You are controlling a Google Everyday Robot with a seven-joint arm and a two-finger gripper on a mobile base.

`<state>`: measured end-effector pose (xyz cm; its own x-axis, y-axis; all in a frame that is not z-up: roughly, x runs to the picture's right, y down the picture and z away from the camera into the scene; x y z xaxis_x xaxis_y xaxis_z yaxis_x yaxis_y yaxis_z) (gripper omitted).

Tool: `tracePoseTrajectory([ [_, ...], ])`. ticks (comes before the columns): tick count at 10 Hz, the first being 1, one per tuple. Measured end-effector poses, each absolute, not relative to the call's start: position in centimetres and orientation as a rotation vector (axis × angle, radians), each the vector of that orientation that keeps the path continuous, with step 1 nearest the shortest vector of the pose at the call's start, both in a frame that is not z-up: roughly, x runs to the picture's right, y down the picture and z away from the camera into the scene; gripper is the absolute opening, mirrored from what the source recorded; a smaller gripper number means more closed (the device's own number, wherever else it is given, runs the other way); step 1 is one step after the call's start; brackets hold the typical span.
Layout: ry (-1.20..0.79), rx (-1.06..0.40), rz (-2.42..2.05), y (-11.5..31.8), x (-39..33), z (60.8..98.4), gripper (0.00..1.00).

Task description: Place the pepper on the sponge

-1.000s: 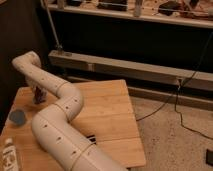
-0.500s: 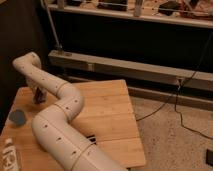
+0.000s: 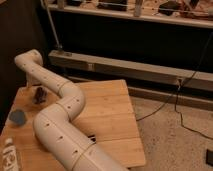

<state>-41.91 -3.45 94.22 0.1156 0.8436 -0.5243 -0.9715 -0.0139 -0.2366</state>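
On my feed the white arm (image 3: 65, 107) fills the lower middle of the frame and snakes up to an elbow in the upper left. From there it bends down to the end effector (image 3: 39, 95), which hangs low over the left part of the wooden counter (image 3: 110, 107), clear of its surface. It is the pale end of the arm, above a small dark shape on the counter, and I cannot tell whether it is released, clenched or grasping anything. I cannot pick out the pepper as a shape of its own anywhere near that dark form, and I cannot make out the sponge either. Just below and left of the end effector, apart from it, a round dark blue-grey object (image 3: 17, 117) lies flat on the counter. A white bottle-like item (image 3: 10, 153) lies at the lower left corner. Speckled floor (image 3: 170, 142) shows at the lower right, and a grey metal rail (image 3: 125, 70) crosses behind the counter.
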Motion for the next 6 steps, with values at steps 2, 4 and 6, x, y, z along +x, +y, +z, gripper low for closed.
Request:
tracePoseTrajectory([
  [2,0.299,-0.564,1.543,-5.5,-38.8,94.3,0.80],
  [4,0.332,-0.514,1.609,-7.1,-36.3,94.1,0.80],
  [6,0.332,-0.509,1.607,-7.1,-36.4,94.1,0.80],
])
